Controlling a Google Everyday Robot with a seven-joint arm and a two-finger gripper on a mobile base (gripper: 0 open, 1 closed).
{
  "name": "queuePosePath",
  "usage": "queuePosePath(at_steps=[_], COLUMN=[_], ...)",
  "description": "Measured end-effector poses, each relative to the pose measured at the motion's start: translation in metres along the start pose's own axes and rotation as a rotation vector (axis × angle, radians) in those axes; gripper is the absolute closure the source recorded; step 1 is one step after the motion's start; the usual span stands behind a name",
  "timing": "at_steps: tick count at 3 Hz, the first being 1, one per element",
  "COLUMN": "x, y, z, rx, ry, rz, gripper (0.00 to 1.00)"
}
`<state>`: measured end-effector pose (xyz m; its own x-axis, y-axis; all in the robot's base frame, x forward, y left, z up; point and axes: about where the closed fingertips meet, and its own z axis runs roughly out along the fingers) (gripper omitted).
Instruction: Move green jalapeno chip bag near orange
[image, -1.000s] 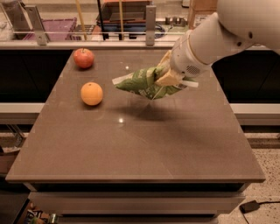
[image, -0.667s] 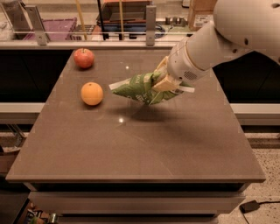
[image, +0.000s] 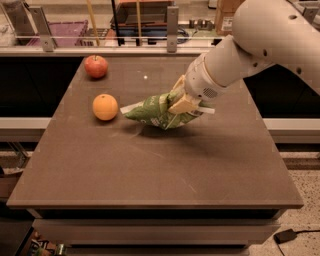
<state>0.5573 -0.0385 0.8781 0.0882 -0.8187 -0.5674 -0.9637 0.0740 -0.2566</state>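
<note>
The green jalapeno chip bag (image: 156, 112) is a crumpled shiny green bag with pale edges, held just above the brown table (image: 150, 165) near its middle. My gripper (image: 181, 102) is shut on the bag's right half, its tan fingers (image: 182, 105) pressed into the foil. The orange (image: 105, 107) sits on the table to the left of the bag. The bag's pale left tip reaches close to the orange without touching it.
A red apple (image: 96, 66) sits at the table's far left corner, behind the orange. A glass-railed counter (image: 125, 35) with bins runs along the back. My white arm (image: 260, 45) comes in from the upper right.
My gripper has carried the bag left and down, closer to the orange and nearer the tabletop. The orange and apple have not moved.
</note>
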Motion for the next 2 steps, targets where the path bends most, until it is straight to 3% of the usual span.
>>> queuePosePath(at_steps=[1,2], x=[0.004,0.0039], y=[0.0036,0.0049], z=[0.0179,0.0202], rx=[-0.072,-0.08], ry=[0.0,0.001], rz=[0.011,0.01], gripper=[0.82,0.6])
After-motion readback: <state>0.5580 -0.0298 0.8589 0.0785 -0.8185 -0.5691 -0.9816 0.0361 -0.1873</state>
